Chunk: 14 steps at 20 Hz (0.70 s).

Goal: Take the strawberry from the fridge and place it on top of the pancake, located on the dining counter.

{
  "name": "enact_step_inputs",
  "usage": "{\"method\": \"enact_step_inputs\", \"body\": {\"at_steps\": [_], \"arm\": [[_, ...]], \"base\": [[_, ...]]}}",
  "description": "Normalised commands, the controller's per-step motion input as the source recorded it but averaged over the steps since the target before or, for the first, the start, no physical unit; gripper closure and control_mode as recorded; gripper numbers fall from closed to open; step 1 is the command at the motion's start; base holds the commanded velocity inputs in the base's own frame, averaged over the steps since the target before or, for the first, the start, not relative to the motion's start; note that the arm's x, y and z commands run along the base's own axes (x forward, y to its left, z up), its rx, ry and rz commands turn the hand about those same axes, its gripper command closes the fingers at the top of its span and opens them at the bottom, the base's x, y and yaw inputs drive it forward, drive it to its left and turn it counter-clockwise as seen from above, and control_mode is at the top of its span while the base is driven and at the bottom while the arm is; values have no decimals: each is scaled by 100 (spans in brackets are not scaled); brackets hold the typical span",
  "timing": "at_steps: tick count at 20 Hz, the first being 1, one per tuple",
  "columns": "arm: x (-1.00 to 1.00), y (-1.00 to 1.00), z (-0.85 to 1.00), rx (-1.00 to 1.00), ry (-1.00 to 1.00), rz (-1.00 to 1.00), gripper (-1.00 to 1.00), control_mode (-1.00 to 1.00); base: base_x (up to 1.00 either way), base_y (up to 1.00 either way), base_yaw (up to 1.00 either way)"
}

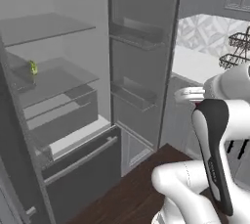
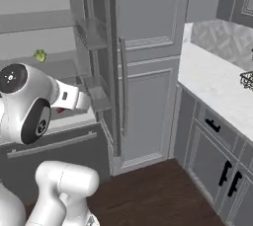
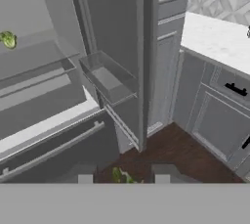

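Note:
The fridge [image 1: 141,47] stands open, and its door [image 3: 117,32] with its clear shelves juts out toward me. My gripper [image 3: 123,175] hangs in front of the fridge's bottom drawer [image 1: 83,169], outside the shelves. It is shut on the strawberry [image 3: 118,174], whose green top shows between the finger tips. In the base views the strawberry's red [image 1: 197,104] [image 2: 60,110] peeks out under the white hand. The pancake and the dining counter are out of view.
A small yellow-green item [image 1: 32,67] [image 2: 39,55] lies on a glass fridge shelf. Right of the fridge run grey cabinets with black handles [image 2: 217,136] under a white worktop [image 2: 217,82] that carries a wire rack [image 1: 237,49]. Dark wood floor [image 1: 127,189] lies below.

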Motion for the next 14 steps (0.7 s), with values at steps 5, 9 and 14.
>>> {"method": "enact_step_inputs", "body": {"at_steps": [5,9,14], "arm": [[0,0,0,0,0,0,100,100],[0,0,0,0,0,0,100,100],[0,0,0,0,0,0,100,100]], "base": [[0,-55,-81],[0,-72,-76],[0,-78,-75]]}}
